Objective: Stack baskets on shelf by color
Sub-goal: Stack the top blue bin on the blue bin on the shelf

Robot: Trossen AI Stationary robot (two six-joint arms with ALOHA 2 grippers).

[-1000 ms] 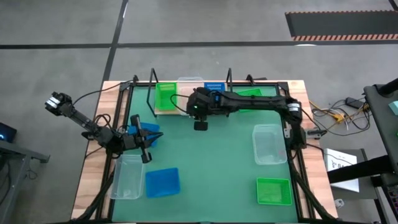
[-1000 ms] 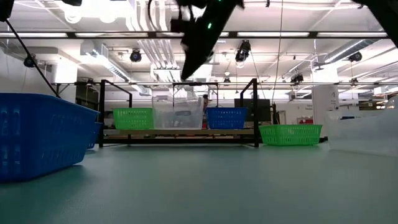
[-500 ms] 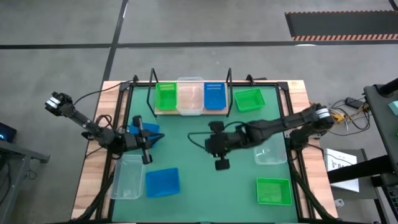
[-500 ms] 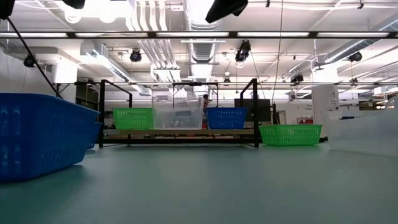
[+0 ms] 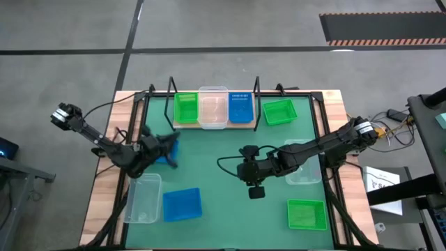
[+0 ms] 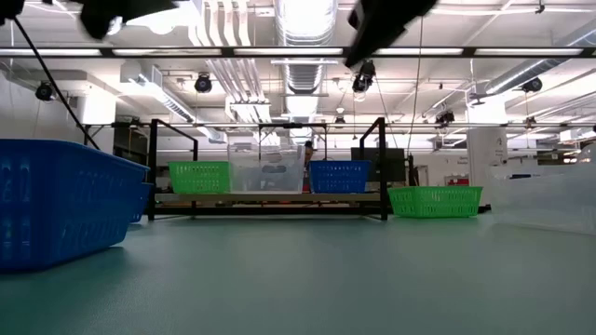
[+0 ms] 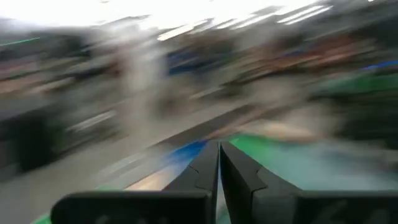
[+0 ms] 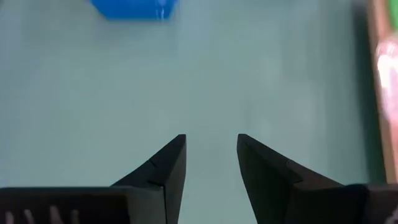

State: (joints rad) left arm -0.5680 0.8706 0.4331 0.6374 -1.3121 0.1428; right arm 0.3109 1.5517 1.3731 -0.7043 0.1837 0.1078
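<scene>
Near edge: a green basket (image 5: 306,214) sits at the table's front right, a blue basket (image 5: 182,204) and a clear basket (image 5: 141,199) side by side at front left.
Right gripper: the right gripper (image 5: 256,191) hangs over bare mat (image 5: 223,150) mid-table, fingers (image 8: 169,163) apart and empty.
Key relation: the green basket lies just to the right of that gripper and slightly nearer the table front, long side across the table; the right arm is far the nearer to it. A second clear basket (image 5: 302,162) lies partly under that arm.
Left gripper: the left gripper (image 5: 166,148) is at the left edge beside another blue basket (image 5: 162,151), fingers (image 7: 200,173) pressed together with nothing visible between them; its wrist view is blurred.
Shelf: at the far edge the shelf (image 5: 214,125) carries one green (image 5: 185,108), one clear (image 5: 213,108) and one blue (image 5: 240,107) basket in a row, each a single layer.
Beside shelf: a further green basket (image 5: 279,111) rests on the mat just right of it.
Judgement: stacking looks barely begun.
</scene>
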